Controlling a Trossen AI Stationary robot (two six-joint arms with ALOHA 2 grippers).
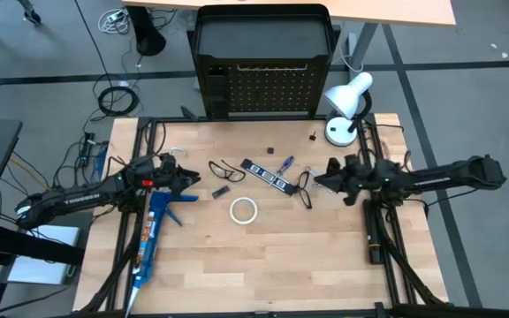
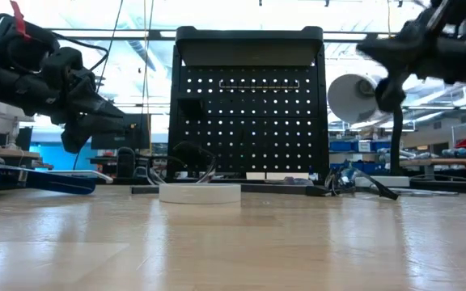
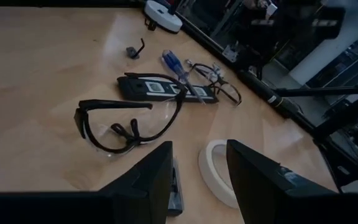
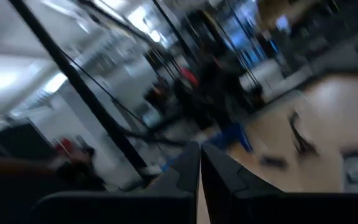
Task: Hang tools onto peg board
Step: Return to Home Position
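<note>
Fingers: left fingers [image 3: 148, 180] spread, empty, lower centre of frame; right fingers [image 4: 182, 177] pressed together, empty. Risk: low left retreat could snag glasses [image 3: 129, 121] and drag tape ring [image 3: 207, 171].

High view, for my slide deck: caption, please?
Left gripper and right gripper hover apart; tape ring, glasses, strip lie on the table before the peg board.

Black perforated peg board [image 1: 263, 88] stands upright at the table's [image 1: 325, 256] twelve o'clock. White tape ring [image 1: 243, 210] lies flat mid-table. Black strip [image 1: 266, 174] and blue-handled screwdriver [image 1: 285, 165] lie at its one o'clock, safety glasses [image 1: 226, 170] at eleven.
</note>
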